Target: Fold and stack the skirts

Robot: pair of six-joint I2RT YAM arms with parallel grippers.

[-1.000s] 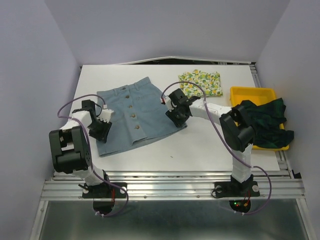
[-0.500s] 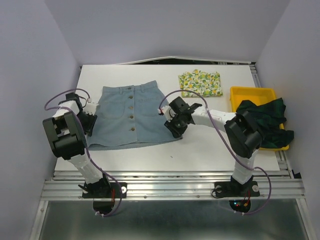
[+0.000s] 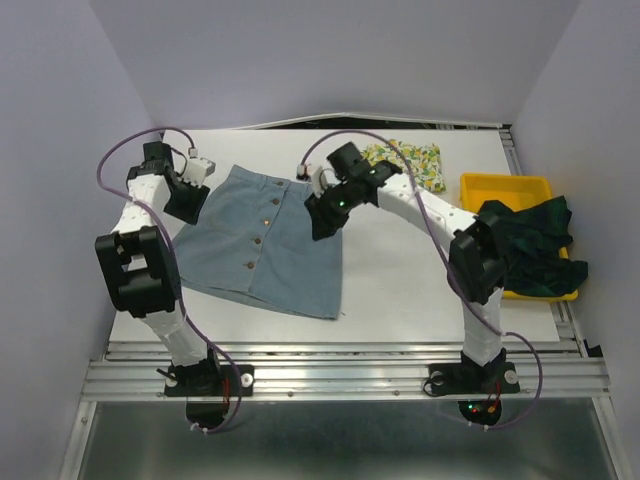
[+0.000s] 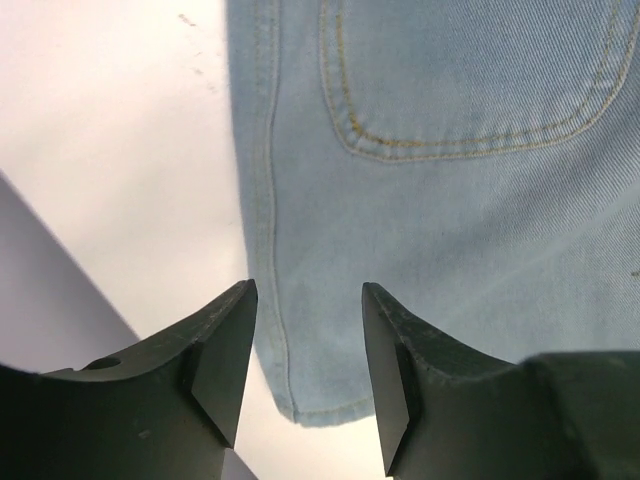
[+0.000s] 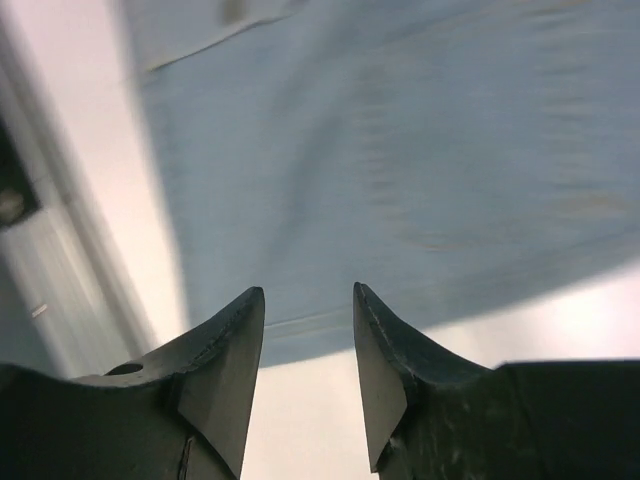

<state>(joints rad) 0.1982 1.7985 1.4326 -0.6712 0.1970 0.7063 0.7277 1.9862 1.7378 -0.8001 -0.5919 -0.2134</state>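
Operator: Grippers first. The left gripper (image 4: 306, 300) and right gripper (image 5: 308, 295) are both spread with nothing between the fingers. Each hangs by a side of the blue skirt (image 3: 265, 245), below the waist, the right one on the tray side and the left on the side away from it.

Spotter: Where's everything else?

Operator: The blue skirt lies flat on the table (image 3: 400, 285), well left of the yellow tray (image 3: 505, 185). The lemon skirt (image 3: 403, 165) sits folded just beyond the tray's far left corner. The plaid skirt (image 3: 530, 250) is heaped in the tray, spilling over its right edge.

Spotter: So this is the fold on the blue one?

Operator: I'd say so. My right wrist view is blurred, so I'd let it settle. Then I'd move both arms to the waist corners, lower them together and pinch right at the corners through both layers. I'd lift just enough to clear the buttons and carry the waist evenly over the hem.
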